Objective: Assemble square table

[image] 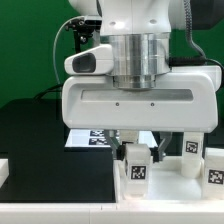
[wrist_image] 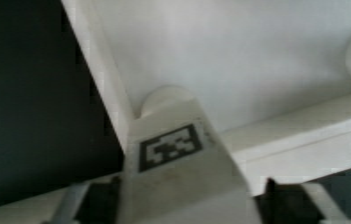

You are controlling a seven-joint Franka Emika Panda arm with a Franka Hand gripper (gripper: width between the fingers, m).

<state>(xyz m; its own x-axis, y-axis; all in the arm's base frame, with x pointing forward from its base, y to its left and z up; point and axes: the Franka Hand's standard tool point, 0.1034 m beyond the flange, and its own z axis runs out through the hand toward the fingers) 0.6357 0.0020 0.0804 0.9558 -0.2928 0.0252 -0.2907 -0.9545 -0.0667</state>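
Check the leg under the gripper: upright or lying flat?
Upright. In the exterior view the leg stands on end below the gripper, tag facing the camera. The wrist view shows it between the fingers.

Exterior camera faces the arm head-on from close range, low over the black bench [image: 40, 150]; the end effector [image: 135, 150] fills its centre. Wrist camera looks down between the fingers [wrist_image: 92, 205] at a tagged leg [wrist_image: 175, 150], shared by both views.

You'll find no readable words, brands or numbers. The only signs are black-and-white square tags: one on the leg [wrist_image: 175, 150] in the wrist view, others on the legs [image: 136, 168] and the marker board [image: 90, 138] in the exterior view.
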